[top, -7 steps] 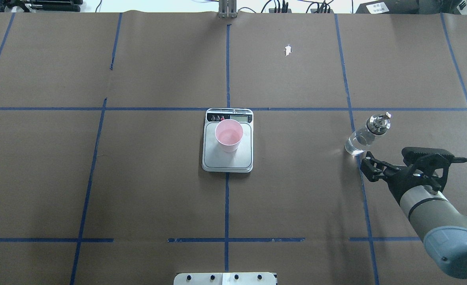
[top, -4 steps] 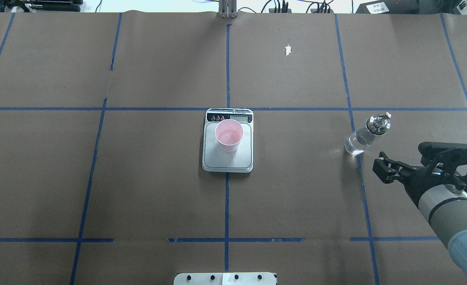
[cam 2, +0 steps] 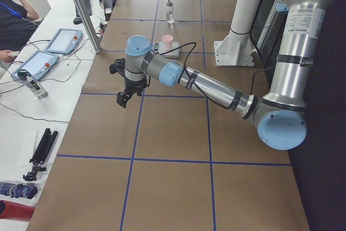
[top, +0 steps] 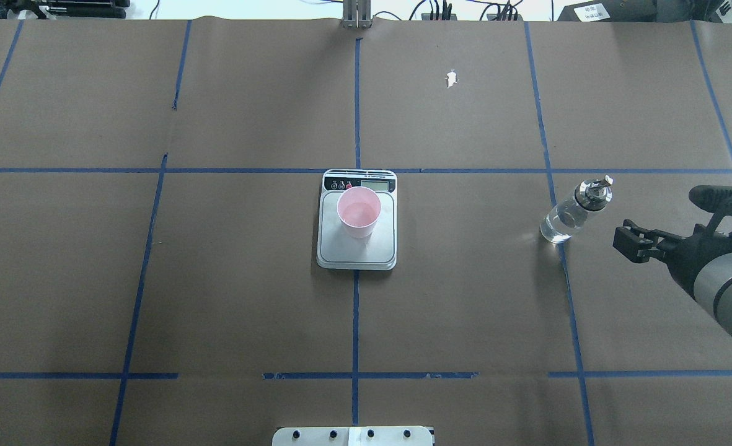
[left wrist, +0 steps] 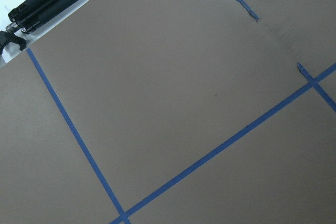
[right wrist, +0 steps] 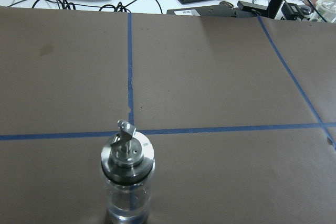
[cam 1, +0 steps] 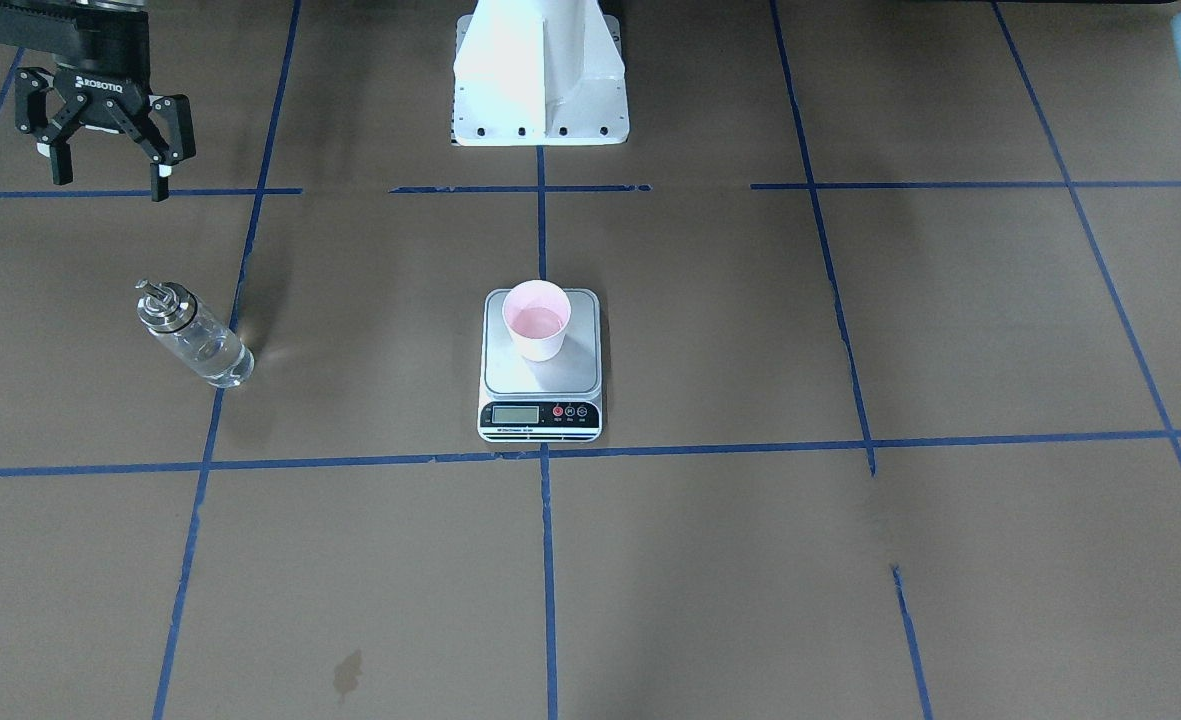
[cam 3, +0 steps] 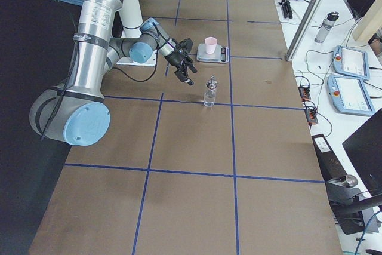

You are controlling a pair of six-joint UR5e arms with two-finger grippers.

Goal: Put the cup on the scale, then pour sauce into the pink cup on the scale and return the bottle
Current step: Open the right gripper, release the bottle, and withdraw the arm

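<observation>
Right gripper [cam 1: 108, 180] fingers spread, empty, near upright bottle [cam 1: 195, 335] but not touching; cup [cam 1: 537, 320] sits on scale [cam 1: 540, 382]; left gripper [cam 2: 124, 99] well apart, open and empty

Bottle [top: 565, 217] stands alone, open table [top: 465, 310] all round; cup [top: 359, 212] on scale [top: 357, 253] well apart.

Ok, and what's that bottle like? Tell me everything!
The bottle is clear glass, round and tall, with a shiny silver cap and a little bent spout on top. Clear liquid shows inside. It stands upright on the brown table. Nothing holds it; the right gripper hangs open nearby.
</observation>
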